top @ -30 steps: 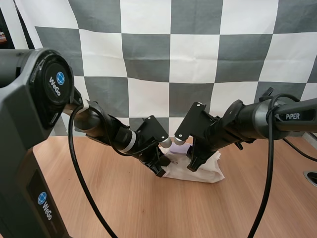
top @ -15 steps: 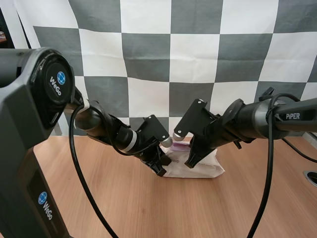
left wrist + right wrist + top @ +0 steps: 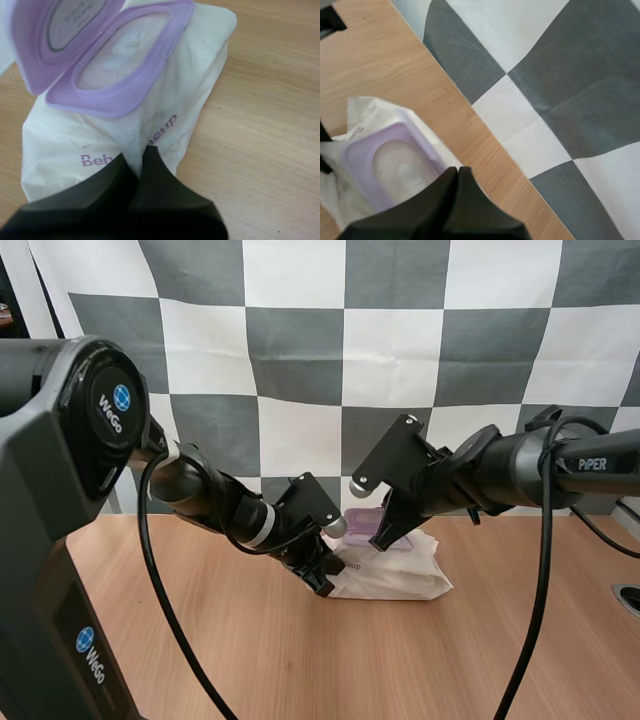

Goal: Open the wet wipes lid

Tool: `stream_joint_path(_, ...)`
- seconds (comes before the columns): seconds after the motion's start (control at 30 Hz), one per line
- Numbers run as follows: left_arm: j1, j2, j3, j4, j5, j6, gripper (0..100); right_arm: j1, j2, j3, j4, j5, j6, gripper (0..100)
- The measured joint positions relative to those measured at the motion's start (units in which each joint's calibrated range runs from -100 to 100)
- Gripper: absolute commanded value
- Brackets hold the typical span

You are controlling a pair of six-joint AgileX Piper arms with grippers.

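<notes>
A white wet wipes pack [image 3: 395,580] lies on the wooden table [image 3: 300,660] between my two arms. Its purple lid [image 3: 365,523] stands lifted off the purple rim [image 3: 120,85], and white wipes show in the opening. My left gripper [image 3: 325,587] is at the pack's left end, its fingers shut on the pack's white wrapper [image 3: 100,145] just under the printed purple letters. My right gripper [image 3: 380,543] hangs over the pack, shut on nothing. From the right wrist, the closed fingertips [image 3: 459,170] meet beside the purple rim [image 3: 365,145].
Bare wooden table lies in front of the pack and to both sides. A dark round fitting [image 3: 630,598] sits at the table's right edge. Both arms reach in low from left and right and meet over the pack.
My right gripper has shut and risen up and back, and the lid has swung open. The left gripper and the pack have stayed put.
</notes>
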Motion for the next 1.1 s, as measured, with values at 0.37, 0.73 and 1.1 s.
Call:
stream_joint_path(0.37,0.0,0.0,0.0,0.0,0.0,0.0,0,0.0,11.42,-6.69,1.55,-1.1,0.0,0)
stream_joint_path(0.73,0.0,0.0,0.0,0.11,0.0,0.0,0,0.0,25.44,-14.46,1.75,-2.08,-0.06,0)
stream_joint_path(1.1,0.0,0.0,0.0,0.1,-0.16,0.0,0,0.0,33.61,-16.95,1.86,-0.66,0.36,0)
